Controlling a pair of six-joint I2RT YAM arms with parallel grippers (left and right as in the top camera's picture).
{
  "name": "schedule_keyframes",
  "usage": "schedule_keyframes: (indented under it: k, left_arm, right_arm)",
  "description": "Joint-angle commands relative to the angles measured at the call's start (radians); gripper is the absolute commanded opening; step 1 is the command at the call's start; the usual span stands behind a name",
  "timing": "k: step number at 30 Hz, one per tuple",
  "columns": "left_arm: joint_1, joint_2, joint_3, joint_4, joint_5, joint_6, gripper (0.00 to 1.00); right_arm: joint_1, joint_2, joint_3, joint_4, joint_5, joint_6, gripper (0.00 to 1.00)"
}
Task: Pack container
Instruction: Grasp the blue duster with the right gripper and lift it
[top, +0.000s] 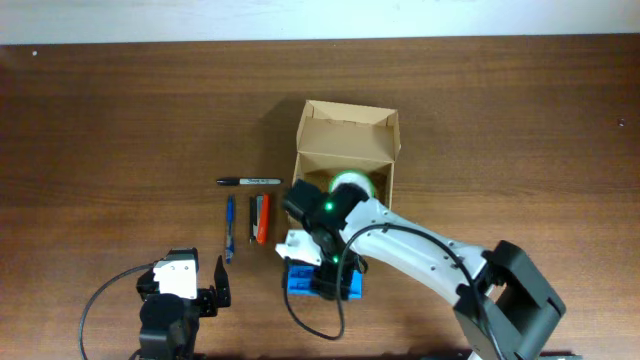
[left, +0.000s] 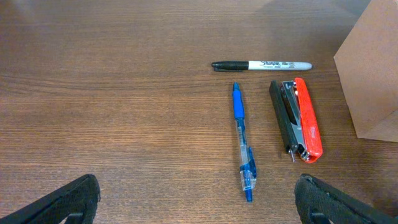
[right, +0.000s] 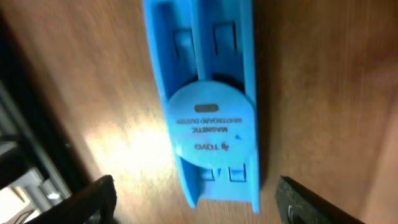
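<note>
Container: the tan cardboard box (top: 345, 140) stands on the bench (top: 120, 130) at mid-width, on the far side of the right arm; its flap lid is raised and the top is open.
Container contents: a green round item (top: 352, 183) lies inside against the near wall, partly hidden by the right arm (top: 420, 245); what it is cannot be told.
Right pincer: the right pincer (right: 196, 190) hangs over the blue case; its fingers (right: 102, 199) stand wide on either side of the case, with bare bench visible between each finger and the case, so nothing is gripped.
Blue case: the blue case (right: 208, 106) lies flat on the bench, near the front edge and on the near side of the container; it carries a round printed label.
Left pincer: the left pincer (left: 199, 205) is spread wide with nothing between its fingers, low over bare bench, well apart from the container.
Marker: the black marker (left: 261, 65) lies crosswise, just left of the container.
Blue pen: the blue pen (left: 242, 142) lies lengthwise, on the near side of the marker.
Stapler: the red and black stapler (left: 297, 119) lies beside the pen, between the pen and the container, touching neither.
</note>
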Motion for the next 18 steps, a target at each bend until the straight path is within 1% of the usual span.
schedule_keyframes:
  k: [1,18]
  left_arm:
    - [0.006,-0.007,-0.006,0.003,-0.010,0.019,0.99]
    - [0.006,-0.007,-0.006,0.002,-0.010,0.019,1.00]
  right_arm:
    - [-0.001,-0.013,-0.068,0.069,0.061,0.034,0.83]
    - [-0.001,-0.010,-0.186,0.258,0.077,0.038,0.83]
